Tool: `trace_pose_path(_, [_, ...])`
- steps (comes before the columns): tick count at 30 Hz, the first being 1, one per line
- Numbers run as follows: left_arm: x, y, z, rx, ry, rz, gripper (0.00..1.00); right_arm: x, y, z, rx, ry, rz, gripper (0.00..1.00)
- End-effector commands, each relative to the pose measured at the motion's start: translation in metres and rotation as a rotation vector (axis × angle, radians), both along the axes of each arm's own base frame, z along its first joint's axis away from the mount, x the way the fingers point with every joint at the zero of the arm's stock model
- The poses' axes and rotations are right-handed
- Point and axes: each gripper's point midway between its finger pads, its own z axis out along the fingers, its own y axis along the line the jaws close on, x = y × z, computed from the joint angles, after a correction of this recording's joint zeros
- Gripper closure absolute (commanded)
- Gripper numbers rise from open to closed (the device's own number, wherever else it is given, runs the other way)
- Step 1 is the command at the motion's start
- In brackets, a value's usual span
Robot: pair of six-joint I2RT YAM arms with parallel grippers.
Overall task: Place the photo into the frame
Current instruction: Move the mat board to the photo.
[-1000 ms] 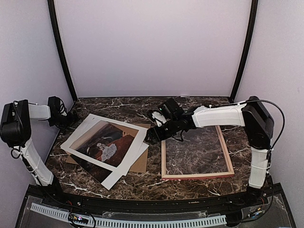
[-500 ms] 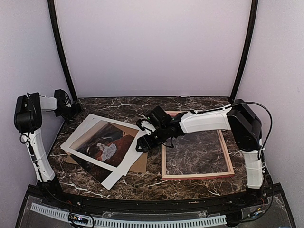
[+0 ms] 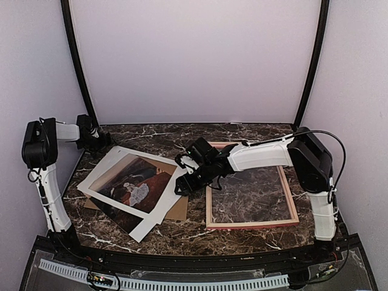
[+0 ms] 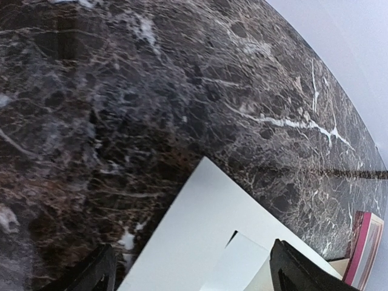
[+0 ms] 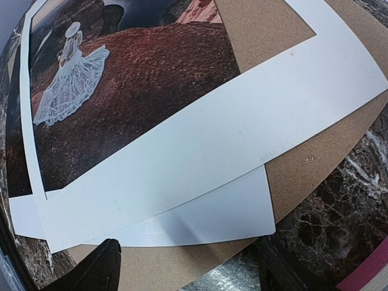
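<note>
The dark marble table [image 3: 151, 136] carried everything. On its right half the frame [image 3: 251, 225] lay flat, with marble showing inside its pink rails. To its left a brown cardboard board [image 3: 180, 210] lay under a skewed white mat [image 3: 109, 160]. The photo [image 3: 136, 182] sat beneath that mat, outside the frame, its white-dressed figure showing through the window. The right gripper [image 3: 182, 185] hung over the board's edge nearest the frame, its fingers [image 5: 97, 267] spread wide and holding nothing, though whether they touched the board was unclear. The left gripper [image 3: 104, 143] was at the mat's far corner, jaws likewise apart and empty.
</note>
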Motion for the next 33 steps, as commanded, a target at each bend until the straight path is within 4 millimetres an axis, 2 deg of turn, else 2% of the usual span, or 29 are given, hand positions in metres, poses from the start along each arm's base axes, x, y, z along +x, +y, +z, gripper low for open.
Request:
trace_pose_path(1, [-0.017, -0.027, -0.022, 0.017, 0.081, -0.070, 0.10, -0.005, -0.001, -0.007, -0.010, 0.013, -0.006, 0.21])
trace_pose_path(13, [-0.032, -0.075, -0.034, 0.053, 0.120, -0.221, 0.16, -0.027, -0.010, -0.019, -0.019, 0.056, -0.010, 0.22])
trace_pose_path(15, [-0.033, -0.077, -0.034, 0.071, 0.122, -0.239, 0.17, -0.033, -0.009, -0.018, -0.017, 0.063, -0.008, 0.23])
trace_pose_path(16, [-0.035, -0.088, -0.033, 0.082, 0.123, -0.269, 0.17, -0.036, -0.008, -0.018, -0.015, 0.064, -0.005, 0.23])
trace_pose_path(18, [-0.035, -0.096, -0.033, 0.095, 0.114, -0.300, 0.17, -0.042, -0.006, -0.015, -0.008, 0.068, 0.000, 0.23])
trace_pose_path(26, [-0.025, -0.124, -0.021, 0.080, 0.018, -0.403, 0.19, -0.066, -0.001, 0.006, 0.042, 0.074, 0.058, 0.23])
trace_pose_path(33, [-0.019, -0.157, 0.004, -0.016, -0.087, -0.524, 0.21, -0.058, -0.011, 0.033, 0.024, -0.020, 0.061, 0.22])
